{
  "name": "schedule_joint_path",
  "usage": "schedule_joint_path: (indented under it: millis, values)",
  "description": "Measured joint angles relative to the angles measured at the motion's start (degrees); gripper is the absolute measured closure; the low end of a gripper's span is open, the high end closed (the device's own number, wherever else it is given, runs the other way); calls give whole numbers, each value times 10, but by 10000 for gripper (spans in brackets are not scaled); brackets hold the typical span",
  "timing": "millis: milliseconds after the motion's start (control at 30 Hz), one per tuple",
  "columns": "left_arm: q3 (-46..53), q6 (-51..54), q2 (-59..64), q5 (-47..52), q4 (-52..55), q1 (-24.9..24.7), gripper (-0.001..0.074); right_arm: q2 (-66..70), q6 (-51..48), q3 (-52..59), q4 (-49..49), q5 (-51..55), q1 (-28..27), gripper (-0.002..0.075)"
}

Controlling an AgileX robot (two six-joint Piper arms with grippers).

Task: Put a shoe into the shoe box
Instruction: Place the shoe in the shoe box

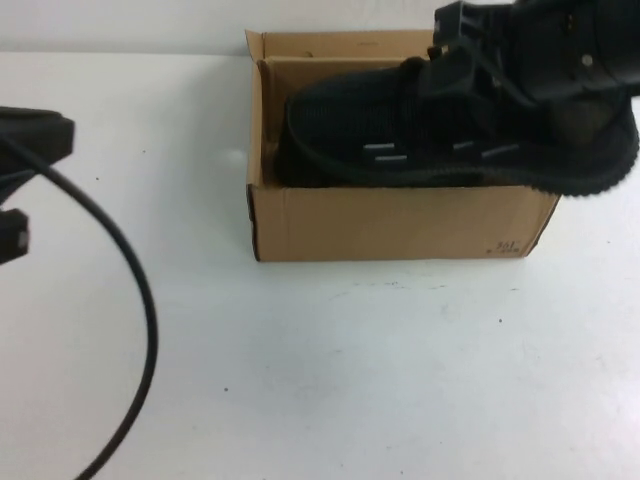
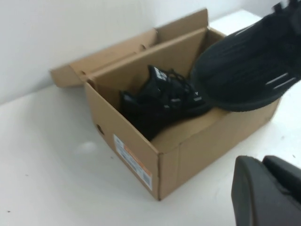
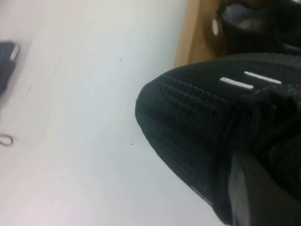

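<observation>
The shoe [image 1: 430, 140] is a black knit sneaker with silver-white dashes. My right gripper [image 1: 470, 70] is shut on it at its opening and holds it over the brown cardboard shoe box [image 1: 400, 225]. The toe is still above the box and the heel juts past the box's right end. In the left wrist view the shoe [image 2: 249, 70] hangs over the box [image 2: 136, 141]. In the right wrist view the toe [image 3: 197, 122] fills the picture beside one finger [image 3: 254, 188]. My left gripper [image 1: 55, 135] is shut and empty at the table's far left, also in its wrist view [image 2: 263, 162].
A second black shoe [image 2: 160, 101] lies inside the box at its left end, under the held shoe's toe. A black cable [image 1: 140, 300] loops over the table's left side. The box's back flap [image 1: 340, 42] stands open.
</observation>
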Motion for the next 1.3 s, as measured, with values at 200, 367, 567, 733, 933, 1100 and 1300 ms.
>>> schedule_joint_path:
  millis: [200, 367, 567, 733, 933, 1100, 1300]
  values:
    - [27, -50, -67, -26, 26, -2, 735, 115, -127, -102, 89, 44, -49, 728]
    - [53, -65, -84, -29, 29, -2, 735, 186, -190, -145, 167, 38, -58, 728]
    - [63, -72, -84, -29, 30, -2, 735, 250, -226, -155, 201, 20, -58, 728]
    - [63, -73, -84, -30, 30, -2, 735, 297, -231, -155, 201, 36, -60, 728]
    - [63, -73, -84, -30, 30, -2, 735, 337, -231, -155, 200, 42, -60, 728]
    - [63, -77, -84, -30, 30, -2, 736, 350, -231, -155, 194, 42, -60, 727]
    - [63, -78, -84, -29, 30, -2, 736, 351, -231, -155, 227, 43, -60, 529]
